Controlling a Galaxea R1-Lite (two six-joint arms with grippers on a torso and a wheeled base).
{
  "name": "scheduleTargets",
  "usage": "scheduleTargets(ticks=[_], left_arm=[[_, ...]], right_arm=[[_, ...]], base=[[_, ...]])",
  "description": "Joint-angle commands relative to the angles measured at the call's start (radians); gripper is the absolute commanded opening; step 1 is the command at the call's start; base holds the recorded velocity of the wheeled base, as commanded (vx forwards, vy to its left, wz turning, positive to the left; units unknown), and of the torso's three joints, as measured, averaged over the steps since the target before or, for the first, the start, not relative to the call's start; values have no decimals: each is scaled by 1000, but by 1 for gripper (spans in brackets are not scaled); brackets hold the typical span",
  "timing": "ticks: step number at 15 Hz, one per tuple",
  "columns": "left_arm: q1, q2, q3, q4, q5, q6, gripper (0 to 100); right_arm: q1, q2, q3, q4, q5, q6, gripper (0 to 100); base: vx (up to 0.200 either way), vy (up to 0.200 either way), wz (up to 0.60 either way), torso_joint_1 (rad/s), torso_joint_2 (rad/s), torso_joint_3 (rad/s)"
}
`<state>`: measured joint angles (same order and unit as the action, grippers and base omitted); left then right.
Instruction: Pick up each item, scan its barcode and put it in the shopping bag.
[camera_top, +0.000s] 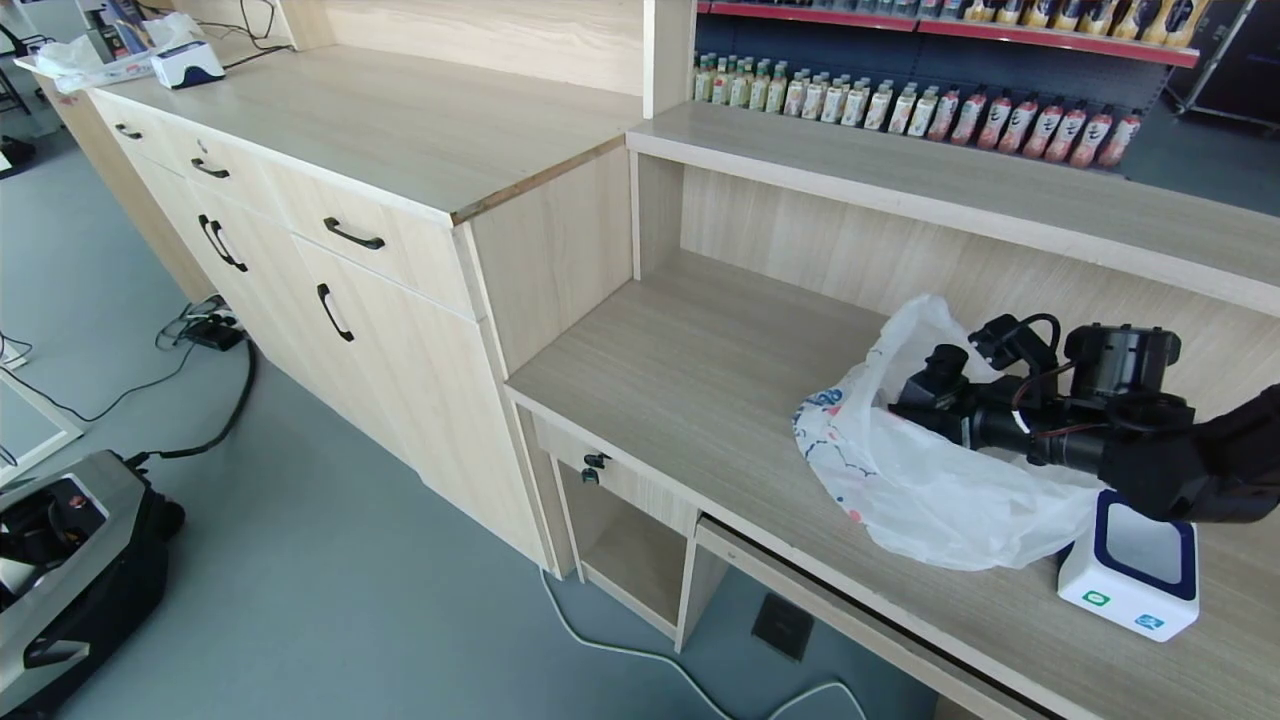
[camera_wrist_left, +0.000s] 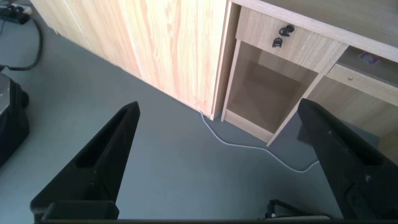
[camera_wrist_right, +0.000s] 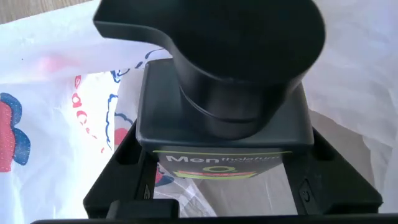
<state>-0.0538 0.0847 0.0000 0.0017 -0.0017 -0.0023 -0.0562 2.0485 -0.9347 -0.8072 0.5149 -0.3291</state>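
My right gripper (camera_top: 930, 395) reaches into the mouth of the white shopping bag (camera_top: 930, 490) on the desk. It is shut on a dark grey bottle (camera_wrist_right: 224, 118) with a wide black cap and a green label. In the right wrist view the bottle sits between the fingers of the right gripper (camera_wrist_right: 227, 180), with the shopping bag's (camera_wrist_right: 50, 124) printed plastic all around it. My left gripper (camera_wrist_left: 217, 168) is open, holds nothing, and hangs low over the grey floor in front of the desk.
A white and blue scanner box (camera_top: 1135, 565) stands on the desk (camera_top: 700, 370) just right of the bag, under my right arm. The desk has a back wall and a shelf above. A white cable (camera_wrist_left: 261, 149) lies on the floor by the desk's open compartment (camera_wrist_left: 267, 87).
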Motion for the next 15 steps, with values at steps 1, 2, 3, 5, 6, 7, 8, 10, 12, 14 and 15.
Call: scheduleTargets(ticks=[1,2,3,5,6,7,8,10,12,14,15], left_arm=[[0,0,0,0,0,-1,100],[0,0,0,0,0,-1,100],[0,0,0,-2,0,-1,100],[0,0,0,0,0,-1,100],[0,0,0,0,0,-1,100],[0,0,0,0,0,-1,100],[0,0,0,0,0,-1,100],[0,0,0,0,0,-1,100],[0,0,0,0,0,-1,100],[0,0,0,0,0,-1,100],[0,0,0,0,0,-1,100]], right_arm=[[9,22,-3,-6,2,-1,0],[10,24,-1,-7,2,-1,0],[15,27,0,-10,2,-1,0],[18,36,11,-10,2,-7,0],[18,38,23,-10,4,-7,0],[18,39,37,-9,4,-8,0],[19,39,50,-10,4,-8,0],[21,39,60,-10,4,-11,0],[21,47,56,-10,4,-11,0],[21,48,60,-12,4,-14,0],[21,48,60,-10,4,-18,0]], base=[[0,0,0,0,0,0],[0,0,0,0,0,0],[0,0,0,0,0,0],[0,0,0,0,0,0],[0,0,0,0,0,0],[0,0,0,0,0,0],[0,0,0,0,0,0],[0,0,0,0,0,0],[0,0,0,0,0,0],[0,0,0,0,0,0],[0,0,0,0,0,0]])
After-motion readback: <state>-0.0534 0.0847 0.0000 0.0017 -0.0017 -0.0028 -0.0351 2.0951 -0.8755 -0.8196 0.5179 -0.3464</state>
